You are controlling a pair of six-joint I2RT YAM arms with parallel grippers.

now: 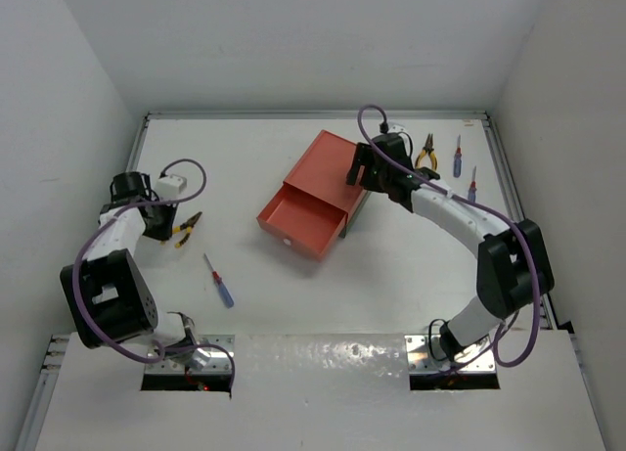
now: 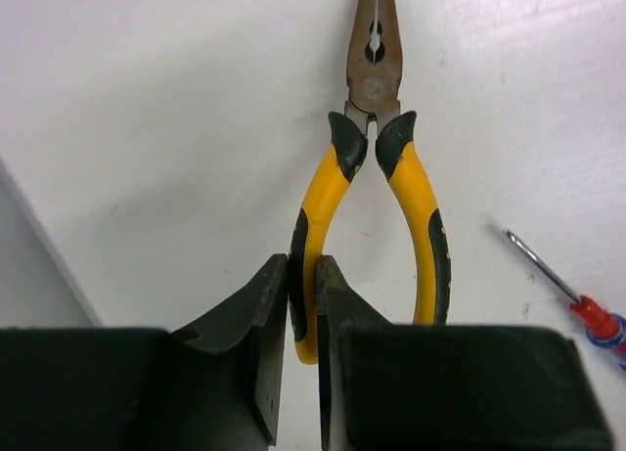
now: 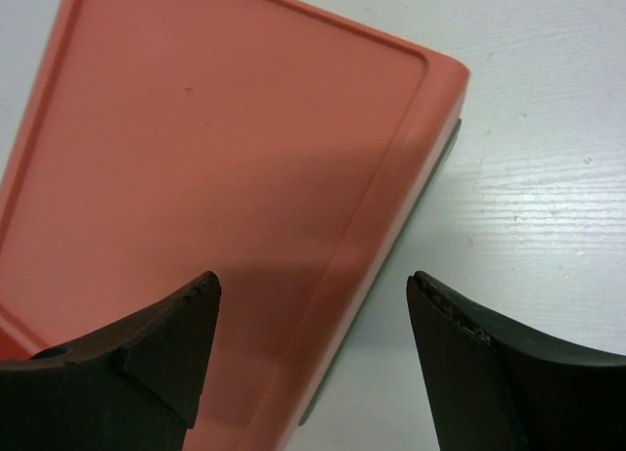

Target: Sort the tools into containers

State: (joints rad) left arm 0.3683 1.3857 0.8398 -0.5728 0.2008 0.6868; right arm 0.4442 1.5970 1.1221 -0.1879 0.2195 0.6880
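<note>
Left fingers (image 2: 256, 358) pinch one yellow handle of a pair of pliers (image 2: 419, 202), nearly pressed together on it; the other handle is free. Plier jaws point to 12 o'clock in the left wrist view. The pliers are off the table (image 1: 245, 148). In the top view this pair sits at the table's 9 o'clock, just beside the left wrist.

Blue-and-red screwdriver (image 1: 219, 282) lies on the table at 5 o'clock from those pliers, near but not touching. Its shaft and red collar show at the 4 o'clock edge of the left wrist view.

Right fingers (image 3: 156, 348) are spread wide and hold nothing. They straddle the side edge of the salmon-red box (image 1: 328, 167) from above; contact can't be told.

Salmon-red box sits mid-table on the dark green box (image 1: 358, 214), of which only a sliver shows. Red drawer (image 1: 298, 219) is slid out toward 7 o'clock, white knob (image 1: 287, 242) on its front.

Second pair of yellow-handled pliers (image 1: 426, 155) lies at the table's 1 o'clock. Two more screwdrivers (image 1: 457, 157) (image 1: 471, 186) lie just beside it at its 3 and 4 o'clock.
</note>
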